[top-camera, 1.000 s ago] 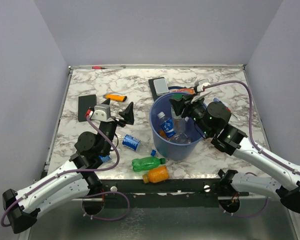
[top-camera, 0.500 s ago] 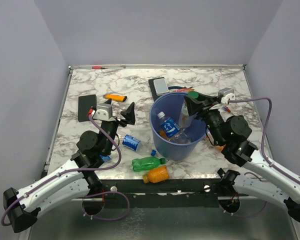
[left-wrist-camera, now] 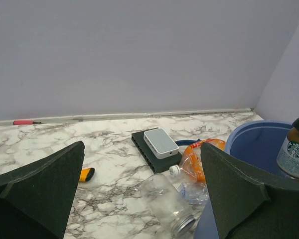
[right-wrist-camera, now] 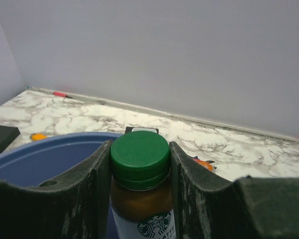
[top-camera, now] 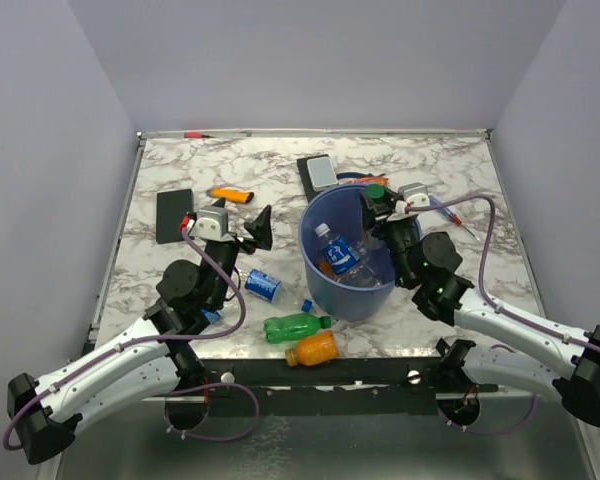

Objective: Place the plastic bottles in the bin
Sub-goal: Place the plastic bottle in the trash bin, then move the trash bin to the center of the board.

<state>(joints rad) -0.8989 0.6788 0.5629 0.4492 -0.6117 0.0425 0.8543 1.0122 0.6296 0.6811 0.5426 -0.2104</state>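
Grey-veined white marble tabletop (top-camera: 280, 160) fills the overhead view. Near its middle stands the large round blue plastic bin (top-camera: 345, 298), with a clear blue-labelled plastic bottle (top-camera: 332, 247) lying inside. The right gripper (top-camera: 373, 210) clamps a brown plastic bottle with a green cap (top-camera: 376, 191) upright over the bin's far right rim. The left gripper (top-camera: 259, 228) hangs left of the bin, spread wide and empty. Nearer lie a blue-labelled bottle (top-camera: 263, 285), a green bottle (top-camera: 295, 326) and an orange bottle (top-camera: 313, 349).

From the left wrist, its fingers (left-wrist-camera: 45, 191) stand wide apart with nothing between them. Beyond lies a crumpled clear bottle with an orange label (left-wrist-camera: 195, 162), just left of the bin.

From the right wrist, both fingers (right-wrist-camera: 77, 191) press the brown bottle's neck above the bin.
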